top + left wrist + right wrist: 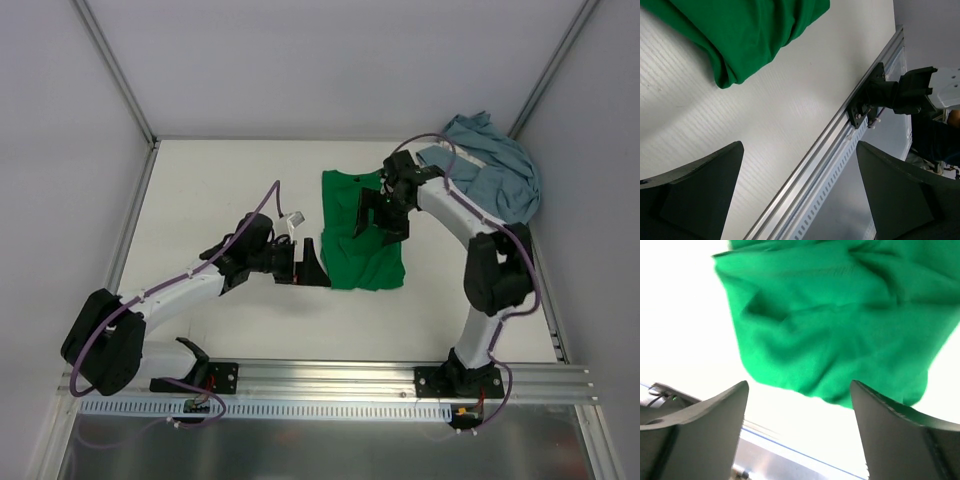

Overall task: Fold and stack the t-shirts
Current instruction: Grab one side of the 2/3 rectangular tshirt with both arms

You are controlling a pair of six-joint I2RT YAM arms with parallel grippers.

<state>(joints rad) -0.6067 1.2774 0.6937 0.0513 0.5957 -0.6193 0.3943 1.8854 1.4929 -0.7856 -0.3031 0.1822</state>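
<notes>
The green t-shirt (362,248) lies folded into a rough rectangle at the middle of the table; it also shows in the left wrist view (747,35) and the right wrist view (840,325). The blue-grey t-shirt (495,172) is bunched in a heap at the back right corner. My left gripper (312,266) is open and empty, just left of the green shirt's near left corner. My right gripper (380,218) is open and empty, held above the green shirt's upper middle.
A metal rail (330,378) runs along the table's near edge, also in the left wrist view (840,135). White walls and frame posts close in the table at back and sides. The right arm's base mount (895,95) shows in the left wrist view.
</notes>
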